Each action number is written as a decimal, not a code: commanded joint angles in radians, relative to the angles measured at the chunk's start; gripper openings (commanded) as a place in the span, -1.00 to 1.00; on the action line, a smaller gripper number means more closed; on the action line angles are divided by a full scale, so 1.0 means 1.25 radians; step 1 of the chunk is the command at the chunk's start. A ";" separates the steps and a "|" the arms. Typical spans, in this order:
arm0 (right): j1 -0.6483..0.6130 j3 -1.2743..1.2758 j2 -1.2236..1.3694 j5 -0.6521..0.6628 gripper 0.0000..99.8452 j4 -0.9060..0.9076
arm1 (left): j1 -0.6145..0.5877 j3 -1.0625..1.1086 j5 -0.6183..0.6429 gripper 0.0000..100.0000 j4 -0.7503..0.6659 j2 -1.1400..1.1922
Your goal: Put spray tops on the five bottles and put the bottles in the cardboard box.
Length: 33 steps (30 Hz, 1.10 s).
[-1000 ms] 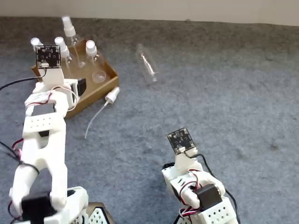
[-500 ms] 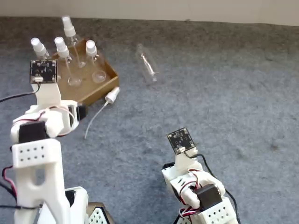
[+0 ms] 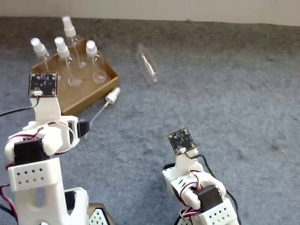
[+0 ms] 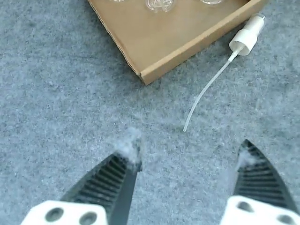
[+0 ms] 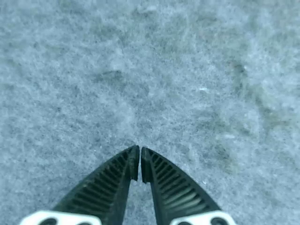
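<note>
The left gripper (image 4: 190, 143) hangs with its jaws spread wide and nothing between them, just off the near corner of the cardboard box (image 4: 187, 55), low over the grey carpet (image 5: 187, 70). The wide gap looks chosen for a grasp from above: the loose spray top (image 4: 244, 40) lies on the carpet against the box's outer wall, and its thin dip tube (image 4: 206, 91) trails away from the box to end just ahead of the open fingers. Inside the box stand four capped bottles (image 3: 63, 52), upright and close together toward its far side, which suggests they are finished and parked there to keep the front of the box free. The fifth, a bare bottle (image 3: 147, 65) with no top, lies on its side on the carpet beyond the box, apart from the spray top. So the pump must be lifted and brought to it, or the bottle brought closer. The right gripper (image 5: 139, 152) is well apart from the box, over bare carpet, its jaws pressed together on nothing; it looks parked out of the way.
</note>
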 commanded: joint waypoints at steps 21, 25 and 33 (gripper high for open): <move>0.009 0.112 -0.010 0.009 -0.98 0.002 | -0.003 -0.003 -0.009 -0.43 0.131 -0.186; 0.009 0.112 -0.010 0.009 -0.98 0.002 | -0.003 -0.004 -0.009 -0.43 0.129 -0.187; 0.009 0.112 -0.010 0.009 -0.98 0.002 | -0.003 -0.009 -0.009 -0.43 0.203 -0.191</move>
